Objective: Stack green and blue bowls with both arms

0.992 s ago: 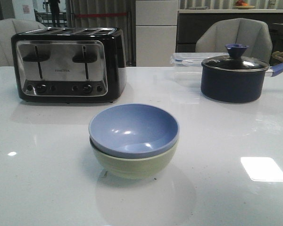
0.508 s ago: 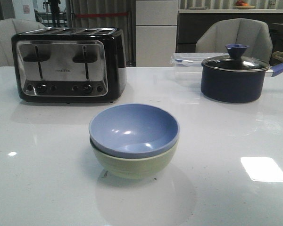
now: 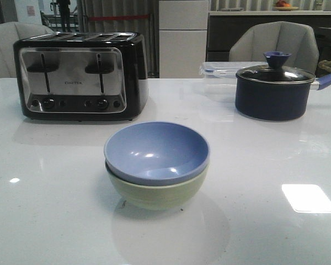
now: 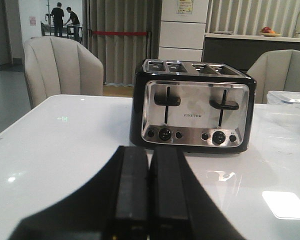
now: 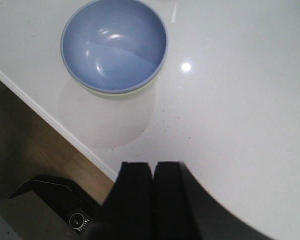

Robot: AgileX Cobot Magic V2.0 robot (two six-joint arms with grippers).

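Observation:
The pale blue bowl point(image 3: 156, 151) sits nested inside the pale green bowl point(image 3: 157, 193) at the middle of the white table, upright. Both show in the right wrist view, the blue bowl point(image 5: 114, 45) with a thin edge of the green bowl point(image 5: 135, 90) under it. My right gripper point(image 5: 153, 165) is shut and empty, high above the table's front edge, apart from the bowls. My left gripper point(image 4: 150, 151) is shut and empty, high over the table, facing the toaster. Neither gripper shows in the front view.
A black and chrome toaster point(image 3: 80, 74) stands at the back left and shows in the left wrist view point(image 4: 192, 111). A dark navy lidded pot point(image 3: 275, 88) stands at the back right with a clear plastic box point(image 3: 223, 72) behind it. The table's front edge point(image 5: 50, 118) runs near the bowls.

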